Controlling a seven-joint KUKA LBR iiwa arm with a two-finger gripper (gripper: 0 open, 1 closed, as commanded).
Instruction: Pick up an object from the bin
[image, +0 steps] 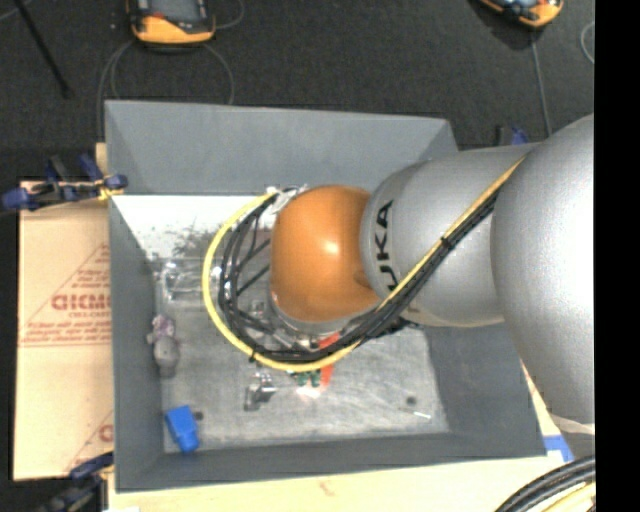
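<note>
Camera view: red-green piece (315, 379) beside orange cover (315, 262) hiding jaws; cannot tell their state.

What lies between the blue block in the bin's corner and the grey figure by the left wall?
Nothing: in the camera view, the bin floor between the blue block and the grey figure is bare.

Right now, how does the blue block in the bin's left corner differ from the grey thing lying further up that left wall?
Colour: the blue block is bright blue, the grey thing a dull purplish grey. Shape: the blue block is compact and boxy, the grey thing longer and lumpy. Place: the blue block sits in the corner, the grey thing midway along the wall. Both lie on the floor of the bin by its left wall.
</note>
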